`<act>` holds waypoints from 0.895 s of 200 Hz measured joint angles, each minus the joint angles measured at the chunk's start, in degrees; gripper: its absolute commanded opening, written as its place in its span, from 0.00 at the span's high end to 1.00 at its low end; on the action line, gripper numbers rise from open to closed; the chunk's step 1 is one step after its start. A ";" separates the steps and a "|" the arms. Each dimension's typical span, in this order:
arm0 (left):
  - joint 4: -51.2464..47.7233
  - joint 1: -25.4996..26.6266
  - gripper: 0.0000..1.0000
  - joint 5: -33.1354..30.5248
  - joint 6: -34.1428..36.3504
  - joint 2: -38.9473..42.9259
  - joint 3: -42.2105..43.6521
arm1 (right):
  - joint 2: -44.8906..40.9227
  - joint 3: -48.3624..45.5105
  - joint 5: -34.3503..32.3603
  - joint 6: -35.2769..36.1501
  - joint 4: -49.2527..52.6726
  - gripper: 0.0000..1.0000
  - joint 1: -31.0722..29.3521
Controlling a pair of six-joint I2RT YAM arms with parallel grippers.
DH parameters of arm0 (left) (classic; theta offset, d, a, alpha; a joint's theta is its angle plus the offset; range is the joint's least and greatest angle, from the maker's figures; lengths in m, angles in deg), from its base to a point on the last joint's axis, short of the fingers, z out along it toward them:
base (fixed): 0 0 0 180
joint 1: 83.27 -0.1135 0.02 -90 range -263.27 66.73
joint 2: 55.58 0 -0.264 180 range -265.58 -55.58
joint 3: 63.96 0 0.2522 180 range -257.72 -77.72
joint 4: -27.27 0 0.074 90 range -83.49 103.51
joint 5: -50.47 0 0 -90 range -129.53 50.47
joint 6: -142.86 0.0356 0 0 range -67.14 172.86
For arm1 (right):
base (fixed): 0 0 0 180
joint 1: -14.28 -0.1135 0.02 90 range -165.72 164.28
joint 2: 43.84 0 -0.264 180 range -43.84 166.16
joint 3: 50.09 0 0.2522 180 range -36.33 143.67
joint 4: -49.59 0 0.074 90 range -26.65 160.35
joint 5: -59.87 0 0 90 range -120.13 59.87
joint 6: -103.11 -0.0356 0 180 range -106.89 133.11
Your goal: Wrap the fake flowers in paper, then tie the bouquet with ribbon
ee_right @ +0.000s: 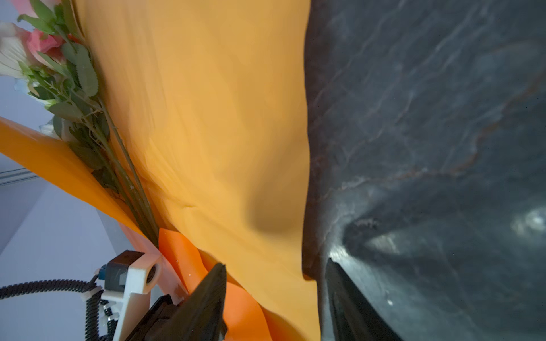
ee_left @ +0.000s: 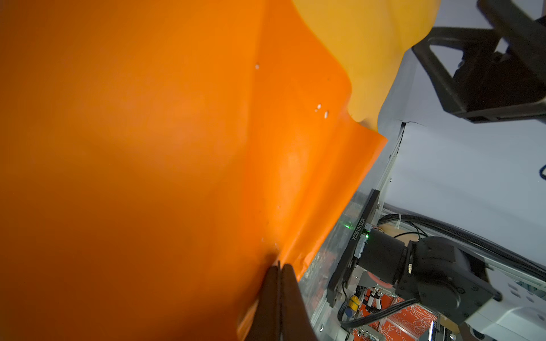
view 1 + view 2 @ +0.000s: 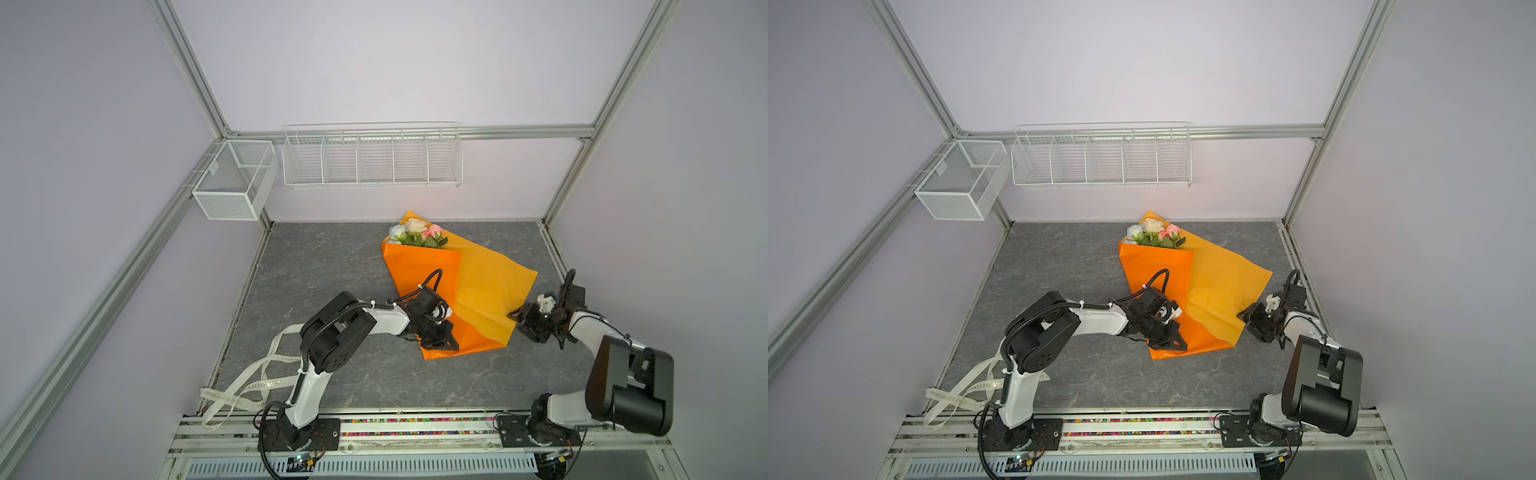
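Pale lilac walls and an aluminium frame enclose a grey marble-patterned bench (image 3: 332, 270), with a white wire rack (image 3: 374, 162) and a white mesh basket (image 3: 232, 183) hung above its back edge. On the bench lies the bouquet of fake flowers (image 3: 415, 235), its pink, cream and white rose heads close to the middle of the back edge and its thin green stems running toward the front, laid on a sheet of orange wrapping paper (image 3: 424, 270). By my reading the task is in its early part. One flap of the paper is folded over the stems from the left, showing a deeper orange. The paler flap on the right is spread open on the bench, and in the right wrist view the stems are bare against it. The long cream ribbon with printed lettering (image 3: 249, 384) lies at the front left corner, partly off the bench's edge and well apart from the flowers, so nothing is tied yet. What appears to be left is closing the right flap, fetching the ribbon and knotting it round the stems. The left gripper (image 3: 442, 343) sits at the stem end of the wrap, near the middle of the bench, and in the left wrist view its fingers (image 2: 274, 283) are pressed together, pinching the paper's lower edge. The right gripper (image 3: 517, 318) is at the near corner of the open flap, toward the right edge. Its jaws stand apart, and the right wrist view shows the paper's edge running between them with nothing pinched.
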 measured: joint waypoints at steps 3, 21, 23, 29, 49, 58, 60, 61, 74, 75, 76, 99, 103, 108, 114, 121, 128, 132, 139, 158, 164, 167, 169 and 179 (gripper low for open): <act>0.00 0.00 1.00 0.00 0.07 0.00 0.00 | 0.50 0.17 0.02 0.09 -0.50 0.45 0.07; -0.02 -0.02 1.00 0.24 0.39 -0.09 -0.04 | 3.06 0.68 0.31 0.28 -3.23 0.46 0.50; -0.04 -0.02 1.00 0.26 0.42 -0.11 -0.04 | 3.39 0.68 0.42 0.26 -3.56 0.47 0.52; -0.04 -0.02 1.00 0.33 0.52 -0.11 -0.07 | 4.24 0.68 0.85 0.28 -4.55 0.48 0.57; -0.04 -0.04 1.00 0.42 0.79 -0.20 -0.09 | 6.19 0.70 2.64 0.28 -7.50 0.52 0.63; -0.07 -0.07 1.00 0.48 0.83 -0.20 -0.09 | 6.47 0.68 3.32 0.31 -8.79 0.56 0.61; -0.07 -0.07 1.00 0.50 0.83 -0.20 -0.09 | 6.47 0.66 3.41 0.24 -9.07 0.57 0.61; -0.07 -0.07 1.00 0.50 0.83 -0.20 -0.09 | 6.47 0.66 3.48 0.26 -9.20 0.58 0.61; -0.07 -0.07 1.00 0.55 0.96 -0.20 -0.11 | 6.43 0.63 4.52 0.44 -11.02 0.64 0.61; -0.07 -0.07 1.00 0.57 0.98 -0.20 -0.11 | 6.43 0.63 4.63 0.61 -11.10 0.65 0.61; -0.07 -0.07 1.00 0.57 0.98 -0.20 -0.11 | 6.43 0.63 4.63 0.61 -11.10 0.65 0.61; 0.02 -0.20 1.00 0.79 0.98 -0.35 -0.15 | 5.60 0.00 7.13 0.17 -14.60 0.75 0.61; 0.02 -0.24 1.00 0.87 1.01 -0.42 -0.17 | 5.25 -0.15 7.58 0.02 -15.15 0.78 0.61; 0.00 -0.26 1.00 1.01 1.01 -0.46 -0.24 | 4.74 -0.39 7.96 -0.46 -15.69 0.79 0.61; 0.00 -0.28 1.00 1.20 1.05 -0.55 -0.31 | 4.07 -0.57 8.50 -0.72 -16.22 0.84 0.50; 0.00 -0.35 1.00 1.38 1.20 -0.63 -0.33 | 3.13 -0.59 8.96 -1.18 -16.44 0.88 0.39; 0.00 -0.39 1.00 1.46 1.29 -0.66 -0.33 | 2.27 -0.59 9.27 -1.29 -16.76 0.91 0.15; 0.00 -0.39 1.00 1.49 1.40 -0.66 -0.33 | 1.57 -0.55 9.46 -1.14 -16.83 0.92 -0.09; -0.02 -0.44 1.00 1.49 1.46 -0.66 -0.33 | 0.81 -0.48 9.53 -1.22 -16.81 0.93 -0.48; -0.04 -0.46 1.00 1.49 1.86 -0.66 -0.33 | -1.09 -0.02 9.55 -1.60 -16.24 0.93 -2.19; -0.07 -0.46 1.00 1.46 1.92 -0.66 -0.33 | -1.57 0.11 9.53 -1.60 -16.02 0.93 -2.73; -0.09 -0.46 1.00 1.46 2.01 -0.66 -0.33 | -1.88 0.22 9.46 -1.62 -15.80 0.93 -3.19; -0.09 -0.50 1.00 1.46 2.03 -0.66 -0.33 | -2.08 0.31 9.44 -1.64 -15.67 0.93 -3.39; -0.13 -0.55 1.00 1.44 2.23 -0.66 -0.33 | -3.26 0.70 9.05 -1.70 -14.62 0.94 -4.81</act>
